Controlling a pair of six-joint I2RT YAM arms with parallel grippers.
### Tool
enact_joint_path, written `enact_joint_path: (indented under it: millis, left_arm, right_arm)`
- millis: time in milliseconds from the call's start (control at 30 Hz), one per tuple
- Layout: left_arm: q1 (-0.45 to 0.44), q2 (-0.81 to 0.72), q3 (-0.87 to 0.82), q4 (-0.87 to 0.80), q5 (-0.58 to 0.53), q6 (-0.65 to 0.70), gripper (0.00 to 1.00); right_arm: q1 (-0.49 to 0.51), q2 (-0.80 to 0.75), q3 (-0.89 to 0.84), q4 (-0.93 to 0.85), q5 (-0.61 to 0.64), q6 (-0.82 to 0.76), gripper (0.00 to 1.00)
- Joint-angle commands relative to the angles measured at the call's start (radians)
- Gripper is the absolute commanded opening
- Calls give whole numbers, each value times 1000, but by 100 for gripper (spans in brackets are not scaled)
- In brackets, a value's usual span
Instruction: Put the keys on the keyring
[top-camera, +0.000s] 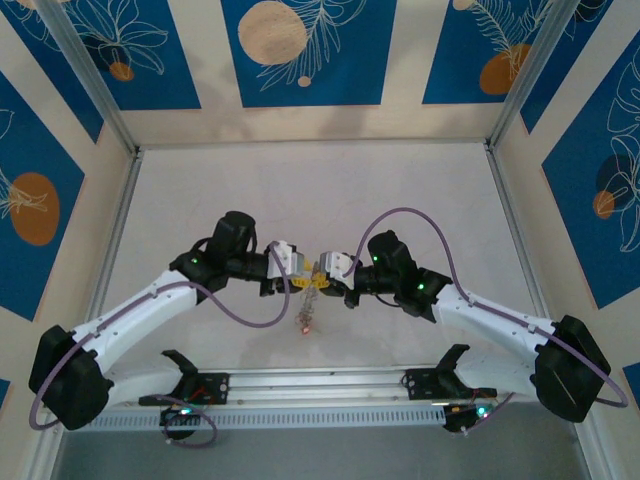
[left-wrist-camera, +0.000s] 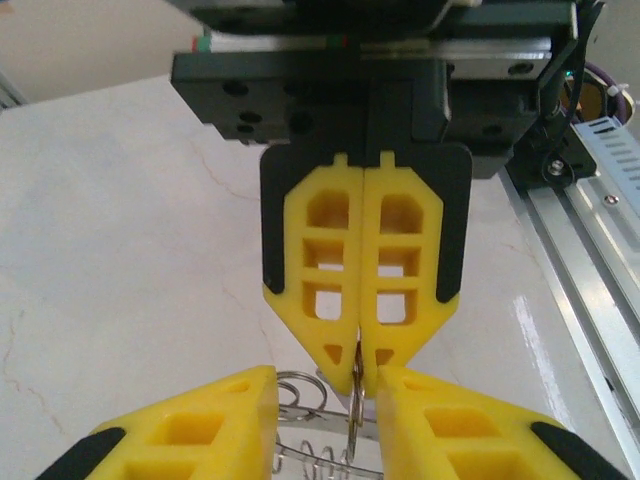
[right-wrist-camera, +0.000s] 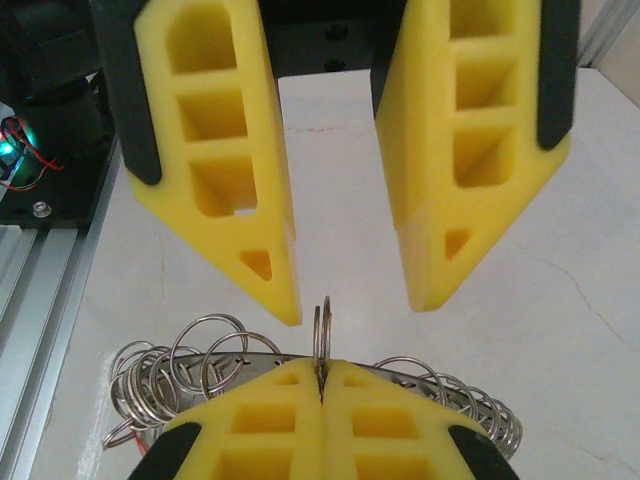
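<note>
Two claws meet above the tabletop (top-camera: 300, 190) centre.
The right claw (right-wrist-camera: 322, 375) is clenched on the keyring (right-wrist-camera: 322, 330); the left claw (right-wrist-camera: 357, 308) is released around it. The keys (top-camera: 306, 326) hang at 6 o'clock.

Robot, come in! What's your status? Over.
Status: right pincer shut on keyring; left pincer open, astride it; keys seem to dangle beneath; nothing blocking.

Left arm (top-camera: 140, 305) and right arm (top-camera: 500, 318) wear white shells with black joints, purple cables (top-camera: 235, 312) looping above the silver rail (top-camera: 320, 385). Left gripper (right-wrist-camera: 357, 305) and right gripper (right-wrist-camera: 322, 366) sport yellow cut-out fingers (left-wrist-camera: 320, 250), black-backed. Green lights (top-camera: 192, 263) glow.
</note>
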Motion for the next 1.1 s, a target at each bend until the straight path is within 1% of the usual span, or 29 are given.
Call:
enact_joint_path:
  millis: [0, 100, 233, 300, 333, 367, 533, 633, 767, 867, 1067]
  left_arm:
    - [-10, 23, 33, -62, 2, 56, 31]
    - [-14, 48, 51, -106, -11, 85, 30]
    - [-38, 75, 78, -161, -51, 130, 24]
    - [-48, 78, 83, -165, -77, 139, 13]
    - [-50, 78, 84, -163, -85, 142, 4]
    - [-50, 78, 84, -160, -89, 144, 0]
    - [-50, 47, 56, -107, -109, 126, 0]
    - [-49, 30, 46, -85, -62, 108, 0]
    - [-46, 6, 21, -5, 2, 55, 0]
    - [-44, 1, 14, 33, 38, 34, 0]
    - [-42, -8, 2, 72, 49, 15, 0]
  right_arm:
    - [6, -11, 36, 46, -20, 0, 0]
    - [6, -9, 38, 47, -23, 0, 0]
    - [6, -6, 38, 50, -26, 5, 0]
    - [6, -5, 39, 53, -28, 6, 0]
    - [6, -5, 39, 54, -30, 5, 0]
    - [6, -6, 39, 52, -30, 5, 0]
    - [-9, -32, 3, 76, -41, 15, 0]
    - [-30, -62, -33, 100, -58, 40, 6]
    - [-37, -77, -56, 109, -75, 51, 18]
    - [-37, -70, -58, 108, -82, 51, 19]
    - [-41, -63, -69, 115, -73, 47, 28]
